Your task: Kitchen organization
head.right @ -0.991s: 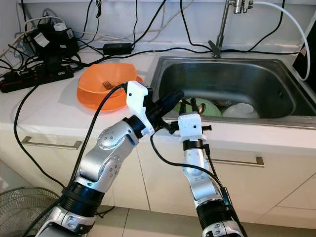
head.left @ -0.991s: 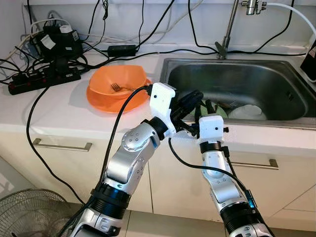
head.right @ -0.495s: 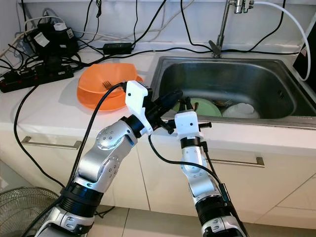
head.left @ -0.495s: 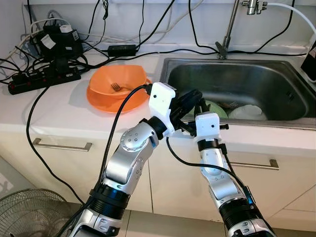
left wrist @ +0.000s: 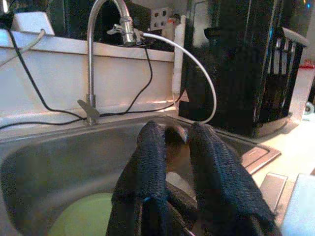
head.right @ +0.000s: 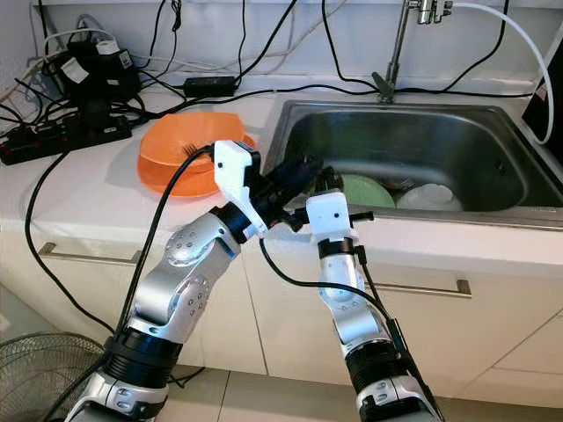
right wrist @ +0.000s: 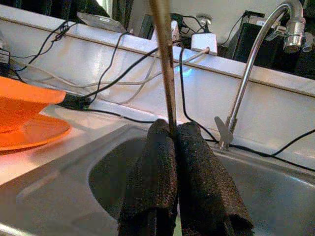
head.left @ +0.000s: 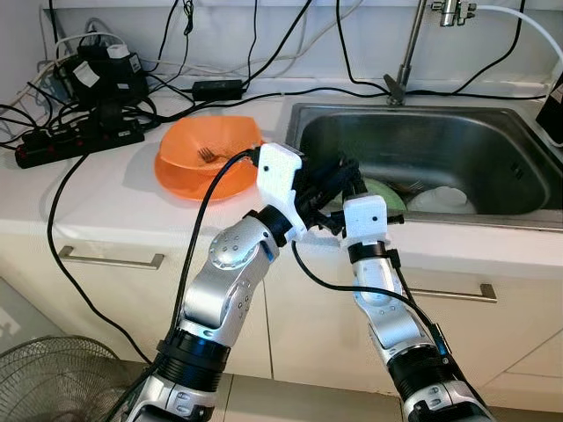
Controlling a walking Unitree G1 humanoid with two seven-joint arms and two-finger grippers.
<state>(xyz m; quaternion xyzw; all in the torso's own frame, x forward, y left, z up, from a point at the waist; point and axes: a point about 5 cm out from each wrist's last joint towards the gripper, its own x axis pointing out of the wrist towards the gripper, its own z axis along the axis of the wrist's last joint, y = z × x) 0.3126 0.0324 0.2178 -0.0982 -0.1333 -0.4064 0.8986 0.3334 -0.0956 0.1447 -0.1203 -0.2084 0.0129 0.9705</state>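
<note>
Both arms are raised together at the front lip of the steel sink point(head.left: 493, 149); the left gripper point(head.left: 339, 176) pokes over the near rim toward two o'clock, its two black fingers point(left wrist: 147, 162) parted with a small gap and something brownish and shiny between them; the right gripper point(right wrist: 170, 135) sits just beside it, fingers squeezed tight on a thin brownish stick point(right wrist: 165, 64) that stands up out of the pinch, and what sort of utensil it is I cannot tell. Compared with a second ago the pair has slid toward nine o'clock along the counter edge; the left wrist's white housing has drawn closer to the orange bowl point(head.left: 211, 141), and the right wrist's white block point(head.left: 363, 215) has lifted a little toward twelve. In the basin a pale green plate point(head.left: 385, 193) lies at the near side with a white dish point(head.left: 444, 200) just beside it at three o'clock, both where they were; the bowl rests on an orange plate point(head.left: 180, 183) on the white counter point(head.left: 97, 193), a fork point(head.left: 208, 156) lying inside it; a power strip point(head.left: 75, 141) and tangled cables sit at ten o'clock, unchanged; the tap point(head.left: 409, 44) rises behind the sink.
</note>
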